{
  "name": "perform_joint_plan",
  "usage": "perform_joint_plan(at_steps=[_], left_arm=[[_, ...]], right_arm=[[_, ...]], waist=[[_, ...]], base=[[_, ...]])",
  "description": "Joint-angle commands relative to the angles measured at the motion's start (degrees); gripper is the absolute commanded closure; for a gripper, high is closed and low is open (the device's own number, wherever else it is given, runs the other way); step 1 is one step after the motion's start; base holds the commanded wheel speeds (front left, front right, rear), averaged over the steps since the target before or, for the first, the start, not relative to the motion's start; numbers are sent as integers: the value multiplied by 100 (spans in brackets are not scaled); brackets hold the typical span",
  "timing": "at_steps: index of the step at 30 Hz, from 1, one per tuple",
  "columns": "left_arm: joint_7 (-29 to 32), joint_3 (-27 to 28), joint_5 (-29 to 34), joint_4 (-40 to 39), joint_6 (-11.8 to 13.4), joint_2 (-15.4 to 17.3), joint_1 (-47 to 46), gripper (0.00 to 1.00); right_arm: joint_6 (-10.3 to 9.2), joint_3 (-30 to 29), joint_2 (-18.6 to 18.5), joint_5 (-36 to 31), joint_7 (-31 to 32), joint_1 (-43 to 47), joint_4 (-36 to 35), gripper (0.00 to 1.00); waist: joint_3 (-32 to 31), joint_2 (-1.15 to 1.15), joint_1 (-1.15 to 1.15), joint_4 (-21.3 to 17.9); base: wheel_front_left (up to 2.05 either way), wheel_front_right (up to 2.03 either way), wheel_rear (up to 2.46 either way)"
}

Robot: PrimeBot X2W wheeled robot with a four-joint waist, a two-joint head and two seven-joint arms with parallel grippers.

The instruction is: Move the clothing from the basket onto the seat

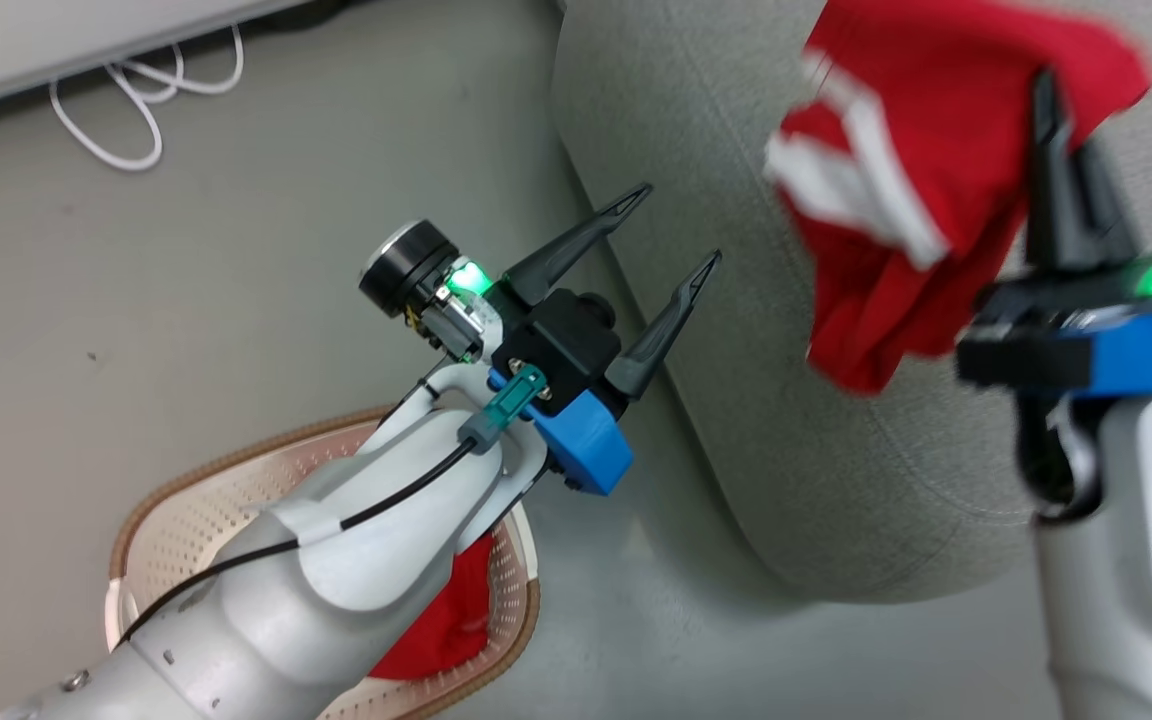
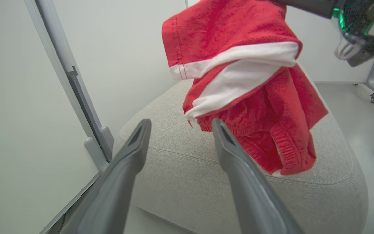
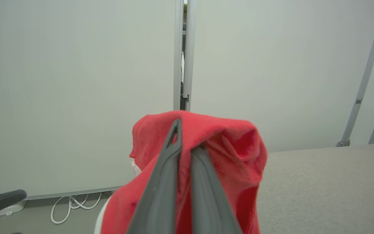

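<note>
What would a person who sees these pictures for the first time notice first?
A bright red garment with white trim hangs from the shut right gripper over the grey seat. The open left gripper points toward the seat's edge, and under its arm a second red garment lies in the basket.
</note>
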Motion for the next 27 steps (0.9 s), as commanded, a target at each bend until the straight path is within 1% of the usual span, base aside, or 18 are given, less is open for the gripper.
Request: perform_joint_plan(at_steps=[1,6,10,13,17,20,23,25,27], left_arm=[[30,-32,83,-52,19,23,-173,0],[150,-89,237,-216,-43,45,-524,0],[246,-99,360,-380,-31,61,-831,0],[276,-98,453,-486,-7,121,-1007,0],[341,-117,524,-611,6,179,-1166,0],[389,-124,565,-693,27,251,-1235,0],[429,-149,593,-757,14,327,-1313,0],[455,-163,620,-798,18,363,-1334,0],[465,-185,638,-836,33,388,-1339,0]], right_arm=[[3,-157,-61,12,-5,-319,-110,100],[3,-774,-324,-67,-5,-1196,-438,100],[3,-1414,-735,-75,-5,-1882,-645,100],[3,-1786,-1093,-11,-5,-2295,-647,100],[3,-2231,-1746,57,-5,-2641,-279,100],[3,-2512,-2063,165,-5,-2773,69,100],[3,-2561,-2239,235,-5,-2758,465,100],[3,-2521,-2236,238,-5,-2691,773,100],[2,-2463,-2140,227,-5,-2644,1030,100]], waist=[[341,0,0,118],[958,0,0,332],[1472,0,0,498],[1770,0,0,554],[2120,0,0,603],[2332,0,0,602],[2498,0,0,599],[2581,0,0,597],[2646,0,0,593]], base=[[0,0,0],[0,0,0],[0,0,0],[0,0,0],[0,0,0],[0,0,0],[0,0,0],[0,0,0],[0,0,0]])
